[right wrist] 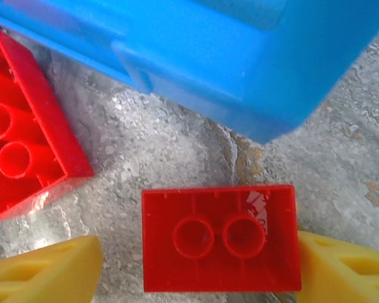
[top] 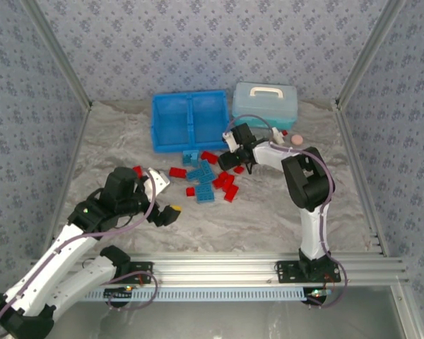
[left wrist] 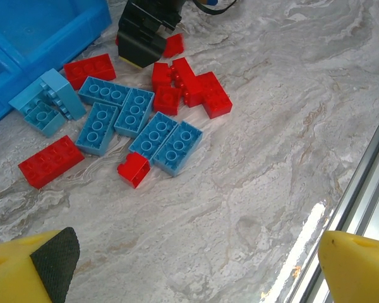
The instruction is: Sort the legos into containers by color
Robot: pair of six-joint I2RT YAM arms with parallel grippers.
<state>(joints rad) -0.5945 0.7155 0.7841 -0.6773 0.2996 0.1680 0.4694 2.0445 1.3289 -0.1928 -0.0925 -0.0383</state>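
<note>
Right fingers (right wrist: 44, 271) apart, flanking red brick (right wrist: 221, 237) beside blue tray (right wrist: 240, 57) wall. Brick light, rigid, slick-sided; pinch short ends squarely. Left fingers (left wrist: 357, 265) apart, empty.

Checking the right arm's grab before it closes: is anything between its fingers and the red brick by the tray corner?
Nothing visible. The red brick lies between the right gripper's open fingers, only bare table in the gap. A second red brick sits off to the side; the tray corner is just beyond.
</note>
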